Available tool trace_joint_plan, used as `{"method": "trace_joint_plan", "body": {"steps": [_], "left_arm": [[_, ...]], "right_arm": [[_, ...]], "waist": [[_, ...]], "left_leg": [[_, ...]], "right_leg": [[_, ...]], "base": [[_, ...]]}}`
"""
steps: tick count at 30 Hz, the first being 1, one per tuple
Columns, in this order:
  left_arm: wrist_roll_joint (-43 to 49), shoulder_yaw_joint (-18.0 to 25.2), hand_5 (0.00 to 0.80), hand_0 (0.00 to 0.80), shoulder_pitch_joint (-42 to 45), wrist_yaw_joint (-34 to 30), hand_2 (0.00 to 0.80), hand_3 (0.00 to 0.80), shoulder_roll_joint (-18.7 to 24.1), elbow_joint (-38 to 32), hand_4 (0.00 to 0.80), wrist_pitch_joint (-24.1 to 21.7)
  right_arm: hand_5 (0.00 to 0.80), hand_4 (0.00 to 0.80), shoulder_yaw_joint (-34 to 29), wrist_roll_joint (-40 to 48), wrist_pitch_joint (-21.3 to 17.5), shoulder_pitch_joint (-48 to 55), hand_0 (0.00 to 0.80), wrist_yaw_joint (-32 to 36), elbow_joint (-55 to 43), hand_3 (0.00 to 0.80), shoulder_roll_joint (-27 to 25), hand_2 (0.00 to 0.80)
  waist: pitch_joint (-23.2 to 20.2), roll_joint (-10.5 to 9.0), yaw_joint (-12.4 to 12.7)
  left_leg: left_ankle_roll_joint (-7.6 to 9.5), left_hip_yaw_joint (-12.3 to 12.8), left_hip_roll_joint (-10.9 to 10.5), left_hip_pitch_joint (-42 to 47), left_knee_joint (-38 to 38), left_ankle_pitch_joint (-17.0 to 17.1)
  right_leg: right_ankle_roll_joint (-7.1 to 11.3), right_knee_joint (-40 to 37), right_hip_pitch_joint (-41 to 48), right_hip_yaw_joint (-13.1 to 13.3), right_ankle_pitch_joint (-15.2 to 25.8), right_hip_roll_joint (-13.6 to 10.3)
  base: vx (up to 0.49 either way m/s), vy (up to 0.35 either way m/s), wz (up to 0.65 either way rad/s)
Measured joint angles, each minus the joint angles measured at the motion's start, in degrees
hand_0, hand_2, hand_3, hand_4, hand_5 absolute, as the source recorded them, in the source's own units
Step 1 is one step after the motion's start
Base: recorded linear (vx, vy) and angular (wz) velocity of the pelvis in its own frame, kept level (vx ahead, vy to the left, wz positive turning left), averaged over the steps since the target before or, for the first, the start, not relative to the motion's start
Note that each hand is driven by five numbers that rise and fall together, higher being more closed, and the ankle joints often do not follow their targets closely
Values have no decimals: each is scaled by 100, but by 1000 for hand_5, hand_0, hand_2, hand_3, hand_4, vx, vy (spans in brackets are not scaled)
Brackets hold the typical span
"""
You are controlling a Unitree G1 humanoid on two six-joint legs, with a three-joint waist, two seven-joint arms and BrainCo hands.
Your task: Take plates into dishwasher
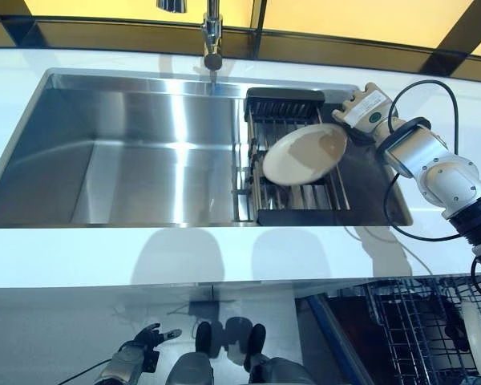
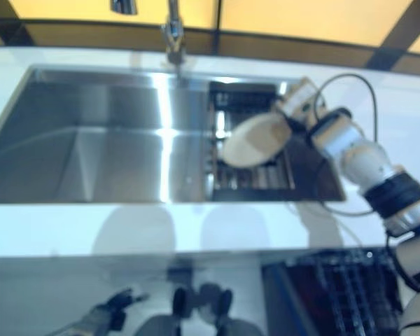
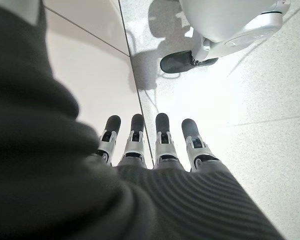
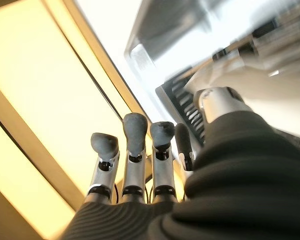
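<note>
You are at the pickup step. The plate (image 1: 305,154) leans tilted in the sink rack (image 1: 293,196). Your right hand (image 1: 361,106) sits at its far right rim, fingers curled nearly shut; thumb grip cannot be confirmed. Next, secure the rim and carry it to the dishwasher rack (image 1: 417,329), near right. The left hand (image 3: 155,145) hangs relaxed, empty.

Kitchen: steel sink (image 1: 128,152), faucet (image 1: 212,36), dishwasher rack (image 1: 417,329).

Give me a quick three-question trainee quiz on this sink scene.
1. True or false: the cream plate lies flat on the bare floor of the sink.
2. Which hand is at the plate's rim? A) left B) right C) neither
3. Fill in: the left hand, down below the counter, has its fingers ___.
Key: 1 false, it tilts over the drying rack. 2 B, the right hand. 3 straight.
</note>
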Motion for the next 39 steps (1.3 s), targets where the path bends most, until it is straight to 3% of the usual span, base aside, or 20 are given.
{"method": "trace_joint_plan", "body": {"steps": [3, 8, 15, 16, 17, 18, 19, 26, 39], "left_arm": [[5, 46, 0, 0, -6, -3, 0, 0, -46, 188, 0, -53], [184, 54, 0, 0, 9, -37, 0, 0, -84, 397, 0, -110], [448, 54, 0, 0, 115, -86, 0, 0, -125, 548, 0, -186], [448, 55, 0, 0, 116, -88, 0, 0, -124, 558, 0, -187], [449, 54, 0, 0, 116, -89, 0, 0, -123, 567, 0, -187], [449, 51, 0, 0, 122, -90, 0, 0, -124, 578, 0, -187], [449, 51, 0, 0, 130, -90, 0, 0, -125, 597, 0, -186], [446, 50, 0, 0, 132, -87, 0, 0, -128, 605, 0, -188], [435, 54, 0, 0, 66, -79, 0, 0, -123, 684, 0, -281]], "right_arm": [[800, 800, -20, 1082, 279, 1, 800, 9, 143, 800, 0, 800], [800, 800, -579, 3414, 711, 11, 800, 304, 382, 800, 11, 800], [800, 800, -658, 3718, 523, 37, 800, 611, 592, 800, 25, 800], [747, 747, -658, 3648, 464, 63, 747, 611, 590, 747, 31, 747], [442, 442, -658, 3563, 410, 71, 442, 616, 580, 442, 44, 442], [56, 56, -658, 3526, 378, 72, 56, 630, 555, 56, 55, 56], [0, 0, -658, 3492, 357, 73, 0, 643, 542, 0, 90, 0], [0, 0, -547, 2998, 5, 107, 0, 652, 259, 0, 452, 0], [0, 0, 84, 1685, -639, 106, 0, 639, -356, 0, 573, 0]], "waist": [[-60, -10, -34], [-215, -66, -79], [-364, -138, -156], [-399, -150, -151], [-417, -157, -151], [-429, -165, -151], [-440, -173, -153], [-451, -185, -135], [-443, -188, -87]], "left_leg": [[1, 46, 4, 109, -1, -24], [-12, 165, 24, 195, -2, -47], [-32, 223, 60, 372, -4, -104], [-37, 239, 68, 374, -4, -118], [-39, 245, 72, 376, -4, -119], [-39, 252, 77, 375, -3, -119], [-41, 257, 80, 376, -3, -120], [-46, 252, 85, 324, -1, -123], [-47, 157, 82, 125, 0, -120]], "right_leg": [[32, -9, 90, 44, -23, 1], [33, -10, 127, 140, -24, 19], [48, -12, 279, 170, -44, 55], [48, -12, 278, 176, -45, 62], [47, -12, 278, 177, -45, 65], [47, -12, 275, 177, -45, 67], [47, -12, 274, 176, -45, 69], [47, -11, 228, 168, -45, 75], [68, -2, 61, 87, -56, 70]], "base": [[46, -18, -9], [55, -15, -11], [52, -22, -5], [20, -14, -4], [10, -17, -4], [3, -19, -3], [0, 0, 0], [-20, -5, 0], [-11, -2, 2]]}}
